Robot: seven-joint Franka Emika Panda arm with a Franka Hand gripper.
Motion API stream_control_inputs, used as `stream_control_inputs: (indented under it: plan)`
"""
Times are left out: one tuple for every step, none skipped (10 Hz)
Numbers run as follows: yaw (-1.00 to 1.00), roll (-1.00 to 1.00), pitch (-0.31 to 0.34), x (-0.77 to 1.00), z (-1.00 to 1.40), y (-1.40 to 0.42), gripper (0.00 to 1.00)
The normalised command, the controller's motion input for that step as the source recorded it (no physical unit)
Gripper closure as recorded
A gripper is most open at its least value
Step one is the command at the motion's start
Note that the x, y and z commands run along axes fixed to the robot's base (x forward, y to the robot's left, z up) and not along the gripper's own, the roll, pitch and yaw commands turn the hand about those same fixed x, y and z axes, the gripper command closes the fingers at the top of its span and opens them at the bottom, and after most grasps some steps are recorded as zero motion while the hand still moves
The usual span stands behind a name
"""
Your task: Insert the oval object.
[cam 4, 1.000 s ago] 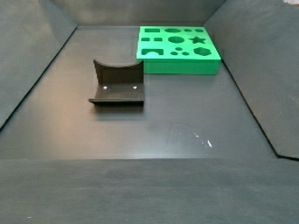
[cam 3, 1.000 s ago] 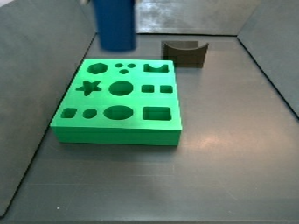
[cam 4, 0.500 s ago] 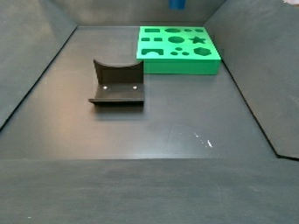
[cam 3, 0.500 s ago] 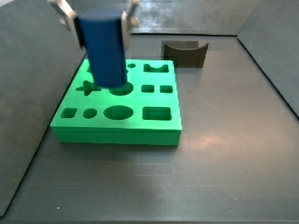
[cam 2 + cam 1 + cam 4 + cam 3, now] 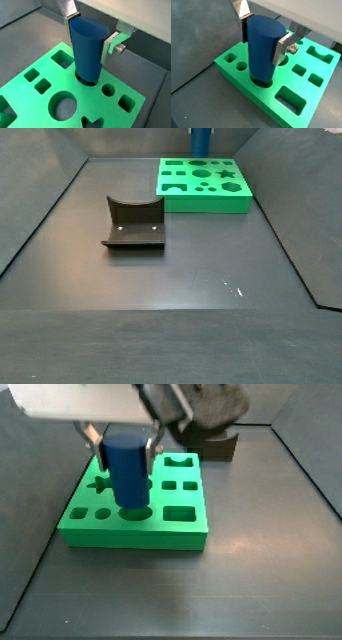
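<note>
The oval object (image 5: 127,472), a dark-blue upright peg, is held between my gripper's (image 5: 127,436) silver fingers over the green board (image 5: 158,532). Its lower end stands at the mouth of the oval hole in the board's near row and seems just above it. Both wrist views show the peg (image 5: 261,50) (image 5: 88,50) clamped by the fingers (image 5: 282,46) (image 5: 111,44), with a dark hole rim beneath its foot. In a side view only the peg's lower part (image 5: 201,140) shows above the board (image 5: 203,203); the gripper is out of frame there.
The board has several other shaped holes, including a star (image 5: 99,483) and a rectangle (image 5: 181,513). The dark fixture with a curved notch (image 5: 134,225) stands on the grey floor apart from the board, partly hidden behind my gripper in a side view (image 5: 217,446). Grey walls surround the floor.
My gripper has come down with the peg and shifted toward the board's near row; the peg's foot is now just above the oval hole. The board and fixture have not moved.
</note>
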Motion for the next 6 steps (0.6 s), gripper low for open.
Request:
stream_control_inputs:
  plan:
    - [-0.03, 0.11, 0.041, 0.19, -0.32, 0.00, 1.00]
    - [-0.02, 0.11, 0.021, 0.14, -0.35, 0.00, 1.00]
    - [0.00, 0.14, 0.027, 0.10, -0.30, 0.00, 1.00]
    - [0.00, 0.08, 0.026, 0.21, -0.39, -0.02, 1.00]
    - [-0.02, 0.02, 0.010, 0.22, -0.40, -0.14, 1.00]
    - [-0.01, -0.03, 0.000, 0.11, -0.43, -0.23, 1.00]
